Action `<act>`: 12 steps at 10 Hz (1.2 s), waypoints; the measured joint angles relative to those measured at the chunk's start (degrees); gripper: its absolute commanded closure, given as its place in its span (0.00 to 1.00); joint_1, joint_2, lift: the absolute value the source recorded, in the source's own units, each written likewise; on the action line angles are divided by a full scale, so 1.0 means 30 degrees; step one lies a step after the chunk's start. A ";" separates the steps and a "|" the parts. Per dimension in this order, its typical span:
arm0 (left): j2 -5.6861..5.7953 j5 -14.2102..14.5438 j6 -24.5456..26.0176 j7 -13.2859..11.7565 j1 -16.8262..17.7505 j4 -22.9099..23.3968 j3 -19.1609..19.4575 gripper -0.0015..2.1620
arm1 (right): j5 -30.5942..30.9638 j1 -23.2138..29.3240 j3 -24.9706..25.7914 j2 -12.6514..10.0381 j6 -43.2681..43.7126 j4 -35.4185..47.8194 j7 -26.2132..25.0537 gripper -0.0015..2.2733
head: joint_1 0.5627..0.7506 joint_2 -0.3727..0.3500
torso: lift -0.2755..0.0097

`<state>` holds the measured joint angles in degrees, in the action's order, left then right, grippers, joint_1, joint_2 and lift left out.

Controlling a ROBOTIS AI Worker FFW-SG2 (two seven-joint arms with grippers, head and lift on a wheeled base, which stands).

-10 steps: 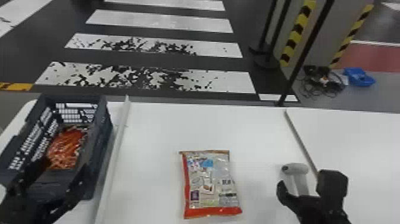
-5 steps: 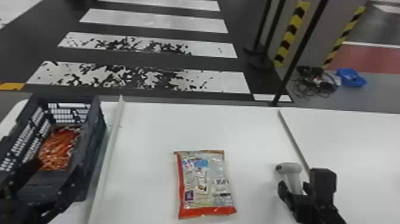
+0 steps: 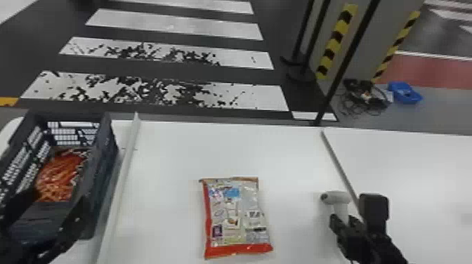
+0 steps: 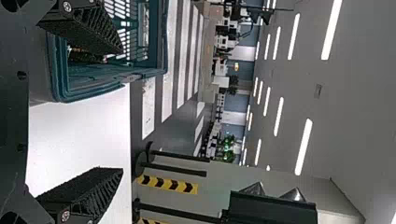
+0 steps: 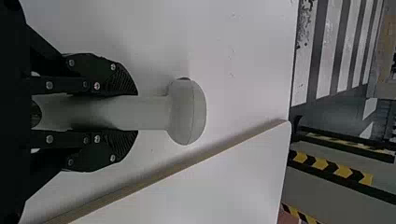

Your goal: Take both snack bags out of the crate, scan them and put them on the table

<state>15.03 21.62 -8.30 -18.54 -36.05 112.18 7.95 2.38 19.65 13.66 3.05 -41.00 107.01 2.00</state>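
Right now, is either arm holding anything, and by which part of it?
The right end effector holds the scanner by its handle, with the scanner's head clear of the grip. The left end effector is open and holds nothing.

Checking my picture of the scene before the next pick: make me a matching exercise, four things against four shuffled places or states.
Things:
1. Handheld scanner
2. Left gripper
3. Pale printed snack bag
4. Crate

Places and states:
A. Lying on the table, between the two raised strips
B. Has an orange-red snack bag inside
C. Held between the fingers of the right gripper
D. Open, fingers spread wide apart

Right pairs: 1-C; 2-D; 3-A; 4-B
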 measured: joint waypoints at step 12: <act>-0.0269 0.0000 0.0000 -0.0039 -0.0024 -0.0246 0.0116 0.05 | -0.0384 0.3799 -0.4539 -0.0694 -0.6566 0.9101 0.0837 0.99 | 0.70 0.62 | 0.64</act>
<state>14.22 21.62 -8.30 -18.66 -36.12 111.44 8.30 1.23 31.05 0.04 0.97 -60.70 134.32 4.51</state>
